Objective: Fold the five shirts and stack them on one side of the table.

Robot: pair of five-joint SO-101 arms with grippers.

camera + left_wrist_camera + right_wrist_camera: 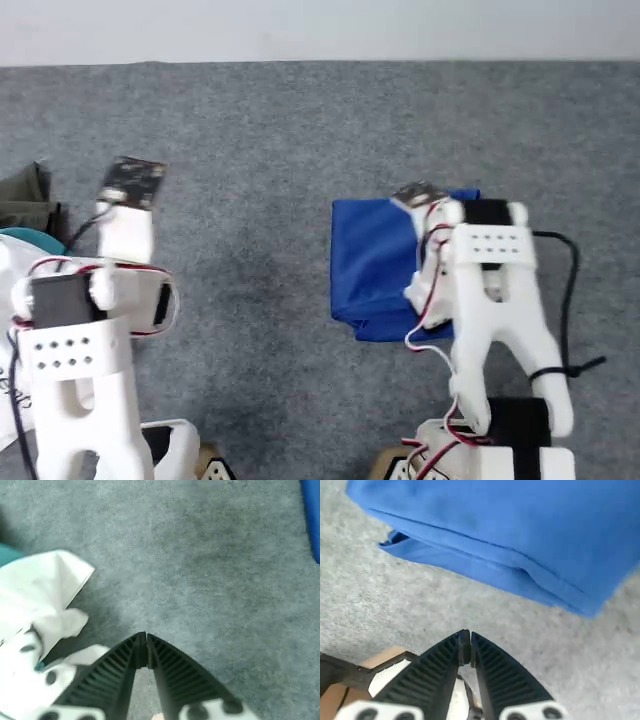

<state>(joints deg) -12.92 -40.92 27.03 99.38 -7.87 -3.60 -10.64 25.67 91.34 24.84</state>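
Observation:
A folded blue shirt point(372, 262) lies on the grey carpeted table right of centre. The right arm point(485, 270) stands over the shirt's right part. In the right wrist view my right gripper point(468, 636) is shut and empty, just off the folded edge of the blue shirt point(520, 530). The left arm point(100, 290) stands at the left side. My left gripper point(146, 638) is shut on nothing above bare carpet, beside a crumpled white shirt point(37, 592). A strip of the blue shirt point(313, 520) shows far off.
Olive cloth point(25, 197) and teal cloth point(32, 238) lie bunched at the table's left edge, with white cloth point(10, 420) nearer the front. Teal cloth point(7, 555) borders the white shirt. The grey carpet point(250, 150) lies bare between the arms and toward the back.

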